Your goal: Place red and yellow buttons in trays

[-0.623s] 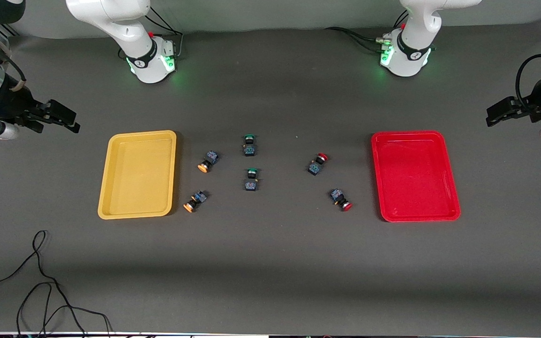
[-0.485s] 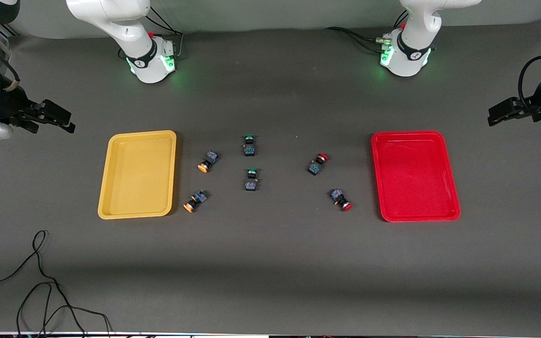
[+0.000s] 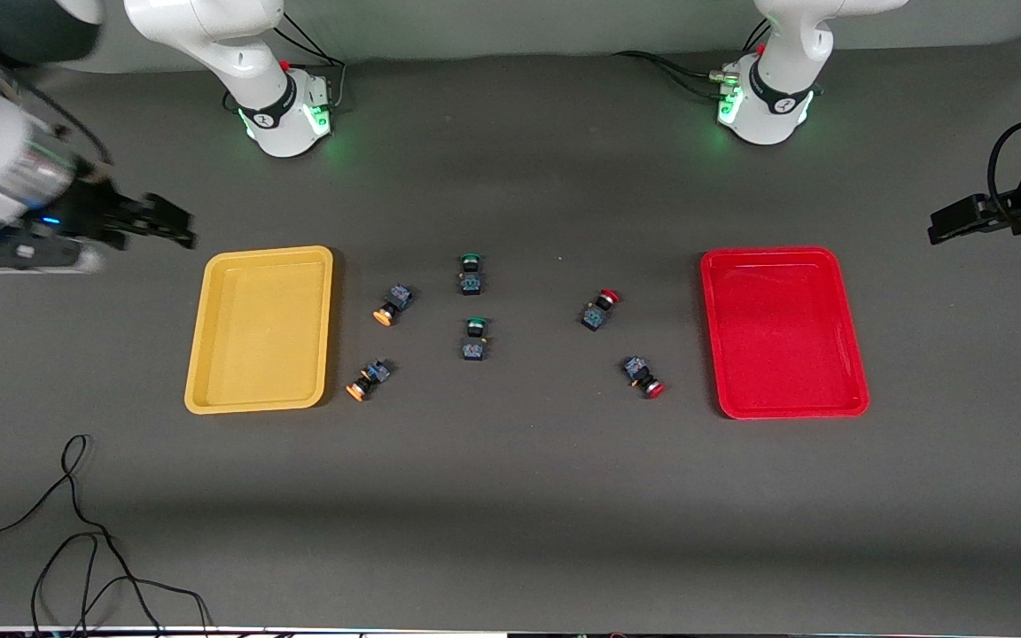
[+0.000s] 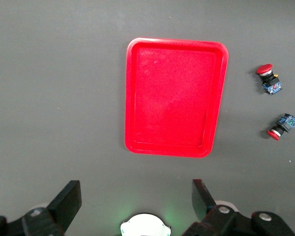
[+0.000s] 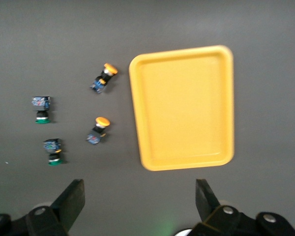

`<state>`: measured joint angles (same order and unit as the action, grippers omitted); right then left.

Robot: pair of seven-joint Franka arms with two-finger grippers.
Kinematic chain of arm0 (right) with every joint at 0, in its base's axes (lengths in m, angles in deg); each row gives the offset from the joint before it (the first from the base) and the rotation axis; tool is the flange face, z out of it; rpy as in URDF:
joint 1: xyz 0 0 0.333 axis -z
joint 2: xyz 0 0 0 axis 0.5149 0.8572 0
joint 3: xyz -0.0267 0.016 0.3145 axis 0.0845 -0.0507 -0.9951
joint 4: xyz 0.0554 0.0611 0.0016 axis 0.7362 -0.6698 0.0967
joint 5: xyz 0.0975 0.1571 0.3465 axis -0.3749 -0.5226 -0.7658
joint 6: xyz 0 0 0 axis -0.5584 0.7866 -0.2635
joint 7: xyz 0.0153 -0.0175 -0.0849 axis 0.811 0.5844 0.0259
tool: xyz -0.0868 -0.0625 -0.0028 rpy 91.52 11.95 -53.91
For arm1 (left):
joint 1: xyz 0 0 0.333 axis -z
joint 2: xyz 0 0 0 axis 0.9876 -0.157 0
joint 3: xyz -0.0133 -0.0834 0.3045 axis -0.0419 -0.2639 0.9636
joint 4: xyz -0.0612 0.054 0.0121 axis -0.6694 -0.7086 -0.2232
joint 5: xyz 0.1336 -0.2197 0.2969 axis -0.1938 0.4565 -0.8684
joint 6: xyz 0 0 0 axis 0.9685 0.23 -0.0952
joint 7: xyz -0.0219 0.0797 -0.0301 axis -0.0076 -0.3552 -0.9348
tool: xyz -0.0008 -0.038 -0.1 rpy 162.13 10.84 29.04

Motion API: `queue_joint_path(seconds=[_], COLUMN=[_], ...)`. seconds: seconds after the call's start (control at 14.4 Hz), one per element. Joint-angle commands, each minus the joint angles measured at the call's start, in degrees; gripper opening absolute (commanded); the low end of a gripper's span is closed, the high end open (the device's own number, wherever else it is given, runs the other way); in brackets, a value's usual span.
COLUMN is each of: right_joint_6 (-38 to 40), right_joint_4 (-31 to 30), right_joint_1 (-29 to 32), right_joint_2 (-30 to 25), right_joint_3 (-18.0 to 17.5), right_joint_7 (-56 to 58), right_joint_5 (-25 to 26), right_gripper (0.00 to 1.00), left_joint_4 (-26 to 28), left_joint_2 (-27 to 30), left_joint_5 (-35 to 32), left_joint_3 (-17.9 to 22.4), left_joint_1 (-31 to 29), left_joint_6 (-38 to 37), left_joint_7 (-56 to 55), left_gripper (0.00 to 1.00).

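1. The bench (image 3: 510,496) is covered with a dark grey mat, and a black cable (image 3: 76,540) lies at the corner nearest the front camera, at the right arm's end.
2. The yellow tray (image 3: 209,354) lies toward the right arm's end and the red tray (image 3: 856,372) toward the left arm's end; both hold nothing.
3. Two yellow buttons (image 3: 393,304) (image 3: 368,378) lie just beside the yellow tray, apart from it.
4. Two red buttons (image 3: 599,310) (image 3: 643,376) lie near the red tray, not touching it.
5. Two green buttons (image 3: 471,274) (image 3: 474,339) lie in the middle, between the others.
6. The right gripper (image 3: 175,229) hangs over the bare bench near the yellow tray's corner, its jaws spread and holding nothing.
7. The left gripper (image 3: 934,229) hangs over the bench at the left arm's end, near the red tray, its jaws also spread and holding nothing.
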<state>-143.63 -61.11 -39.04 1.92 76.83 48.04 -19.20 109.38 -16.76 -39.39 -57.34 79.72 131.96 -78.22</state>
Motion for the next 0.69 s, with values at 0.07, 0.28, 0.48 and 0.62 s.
queue_joint_path(seconds=[0.07, 0.28, 0.48, 0.62], right_joint_6=[-9.6, -23.9, -36.8, -42.8], right_joint_4=[-8.0, -21.2, -29.8, -31.1], right_joint_1=[-6.1, -10.7, -10.7, -10.7], right_joint_2=[2.9, 2.2, 4.8, 9.0], right_joint_3=[0.1, -0.2, -5.4, -8.2], right_joint_7=[-9.4, -17.4, -26.5, -32.2], right_joint_5=[-2.0, -2.0, -2.0, -2.0], right_gripper=[1.0, 1.0, 1.0, 1.0], left_joint_4=[-1.4, -1.4, 0.4, 3.0], left_joint_2=[-3.3, -6.8, -11.0, -12.5], left_joint_5=[1.9, 2.1, 2.3, 2.4], left_joint_3=[-0.8, -0.8, -0.8, -0.8], left_joint_1=[2.1, 6.8, 12.7, 15.6], left_joint_6=[-1.2, 0.6, 5.0, 8.8], left_joint_7=[-1.1, -7.3, -15.7, -18.3], left_gripper=[1.0, 1.0, 1.0, 0.99])
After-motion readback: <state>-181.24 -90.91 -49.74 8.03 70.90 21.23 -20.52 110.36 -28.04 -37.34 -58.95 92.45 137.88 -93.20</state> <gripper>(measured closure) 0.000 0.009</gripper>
